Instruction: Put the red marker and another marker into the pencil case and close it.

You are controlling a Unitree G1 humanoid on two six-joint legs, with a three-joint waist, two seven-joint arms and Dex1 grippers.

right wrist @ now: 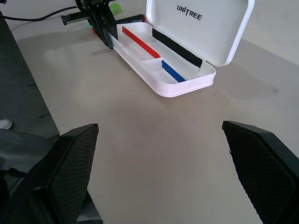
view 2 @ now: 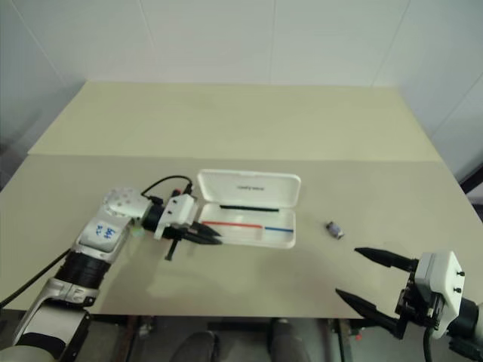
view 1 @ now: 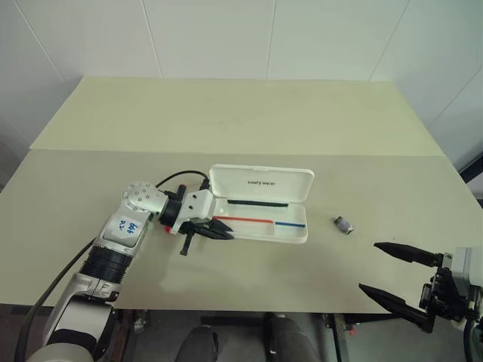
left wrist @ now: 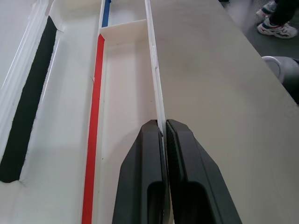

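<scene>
My left jaws (view 1: 224, 231) sit clenched tight at the left end of the white hard-plastic hinged pencil case (view 1: 290, 235), their tips pinching or pressed against its thin front wall; I cannot tell which. Just behind that gripper, a bit of red (right wrist: 95, 31) and a bit of light green (right wrist: 115, 8) peek out on the pale worktop (view 1: 226, 121); too little shows to call them the markers. The case lies open, lid tipped back with dark lettering on it. Inside, the tray holds a red stripe, a blue stripe and a dark strip along the lid, and no pen that I can see. Right of the case, apart from it, rests a tiny grey metallic piece (view 1: 344, 225). My right jaws (view 1: 393, 273) hang released and spread wide near the worktop's front right edge, grasping nothing.
</scene>
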